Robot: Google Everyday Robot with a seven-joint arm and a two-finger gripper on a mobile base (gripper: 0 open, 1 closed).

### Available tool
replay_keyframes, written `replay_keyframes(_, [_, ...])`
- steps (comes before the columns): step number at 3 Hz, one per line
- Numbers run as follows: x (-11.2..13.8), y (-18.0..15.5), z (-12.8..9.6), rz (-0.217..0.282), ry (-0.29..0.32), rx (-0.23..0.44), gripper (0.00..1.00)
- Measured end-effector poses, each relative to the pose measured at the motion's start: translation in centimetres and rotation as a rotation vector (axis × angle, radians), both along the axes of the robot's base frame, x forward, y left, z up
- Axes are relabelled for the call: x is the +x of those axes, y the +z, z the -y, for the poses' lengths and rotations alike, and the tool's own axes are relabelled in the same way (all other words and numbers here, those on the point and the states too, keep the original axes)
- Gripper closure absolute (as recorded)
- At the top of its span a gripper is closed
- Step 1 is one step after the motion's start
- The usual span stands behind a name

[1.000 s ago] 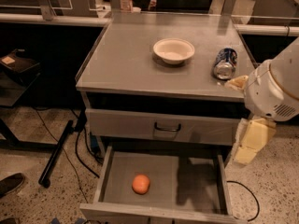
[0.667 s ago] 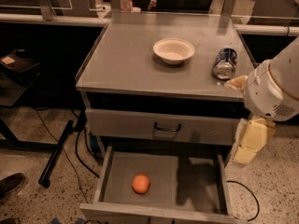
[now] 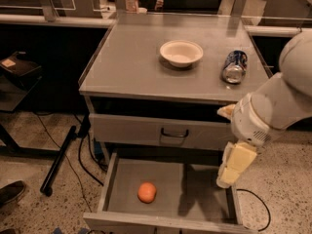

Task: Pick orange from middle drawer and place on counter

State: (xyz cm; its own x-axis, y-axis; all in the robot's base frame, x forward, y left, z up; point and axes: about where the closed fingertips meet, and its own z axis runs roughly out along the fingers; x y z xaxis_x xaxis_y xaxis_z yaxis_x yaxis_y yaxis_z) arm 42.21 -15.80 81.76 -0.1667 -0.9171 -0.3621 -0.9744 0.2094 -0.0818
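Since the earlier frames the arm (image 3: pixel 278 101) has come down and to the left, so the gripper (image 3: pixel 228 175) now hangs lower, over the right-hand wall of the open middle drawer (image 3: pixel 195 184). Nothing else has shifted.

The orange (image 3: pixel 146 192) rests on the bare grey drawer floor, left of centre and near the front wall, untouched. It lies to the left of the jaws and somewhat below them, well apart. The jaws point downward, and they are spread wide; nothing is seen between them.

Above and to the left of the jaws is the closed upper drawer front (image 3: pixel 146 130) with its dark curved handle (image 3: pixel 174 133). Higher still is the bench (image 3: pixel 126 62). On it a white bowl (image 3: pixel 181 52) stands upright, up and to the left of the jaws, and a blue soda can (image 3: pixel 235 66) lies on its side almost directly above them, near the bench's right edge. Bowl and can are apart.
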Motion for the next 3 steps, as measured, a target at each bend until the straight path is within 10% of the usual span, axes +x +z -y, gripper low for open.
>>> replay_keyframes(3, [1.5,-8.0,-2.3,-0.049,0.007,0.066,0.0])
